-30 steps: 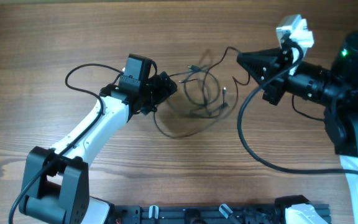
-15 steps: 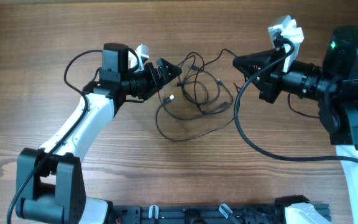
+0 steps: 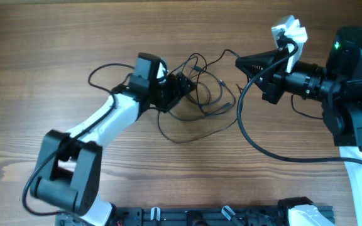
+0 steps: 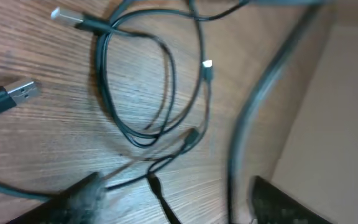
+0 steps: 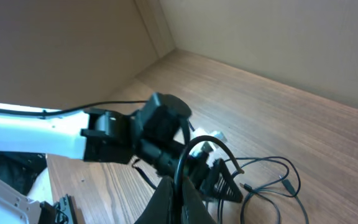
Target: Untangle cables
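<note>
We see the cables point(image 3: 206, 94) tangled just ahead of the left gripper point(image 3: 180, 88), the nearer of the 2, its jaws wide and empty over their near loops, while the right gripper point(image 3: 239, 61) pinches 1 strand shut at their far edge.

The left arm point(image 3: 102, 120) is showing a curved white shell between black joints, and it is ending in a boxy black base point(image 3: 61, 179), with a thin black lead point(image 3: 105, 65) looping off the wrist behind the black left gripper point(image 3: 182, 88). The right arm point(image 3: 354, 88) is wearing bulky black housings with green lights point(image 3: 338, 45) glowing and a white shell point(image 3: 360, 188) lower down. It is carrying a white clip-like piece point(image 3: 289, 30) on top and trailing a thick black lead point(image 3: 250, 135) behind the wedge-shaped black right gripper point(image 3: 238, 61).
</note>
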Tool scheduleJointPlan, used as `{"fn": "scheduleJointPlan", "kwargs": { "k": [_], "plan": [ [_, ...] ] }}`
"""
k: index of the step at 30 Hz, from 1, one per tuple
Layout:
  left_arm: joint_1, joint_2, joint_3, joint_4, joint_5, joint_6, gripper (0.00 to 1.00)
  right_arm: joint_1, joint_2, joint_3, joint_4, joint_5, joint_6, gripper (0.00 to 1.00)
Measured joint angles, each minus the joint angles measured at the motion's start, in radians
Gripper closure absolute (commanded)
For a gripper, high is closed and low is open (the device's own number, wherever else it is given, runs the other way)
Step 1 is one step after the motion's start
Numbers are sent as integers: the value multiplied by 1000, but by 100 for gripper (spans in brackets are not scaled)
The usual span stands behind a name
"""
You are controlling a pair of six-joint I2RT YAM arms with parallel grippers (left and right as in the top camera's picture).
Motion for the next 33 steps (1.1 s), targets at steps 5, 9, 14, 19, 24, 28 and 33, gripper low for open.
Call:
{"fn": "scheduleJointPlan", "kwargs": {
  "k": [5, 9, 14, 19, 24, 28, 33],
  "plan": [
    [12, 13, 0, -3, -9, -26, 96, 0, 0, 0, -15, 32, 16, 96],
    [78, 13, 0, -84, -12, -13, 96, 1, 0, 0, -86, 284, 116, 96],
    [233, 14, 0, -323, -103, 68, 96, -71, 12, 0, -191, 730, 339, 96],
    [413, 14, 0, -450, -209, 113, 96, -241, 74, 0, -221, 928, 467, 96],
    [463, 14, 0, -472, -229, 151, 96, -375, 183, 0, -260, 977, 505, 96],
    [448, 14, 0, -472, -235, 161, 96, -412, 274, -1, -289, 982, 505, 96],
    [404, 14, 0, -472, -237, 164, 96, -415, 354, -1, -303, 982, 502, 96]
  ]
}}
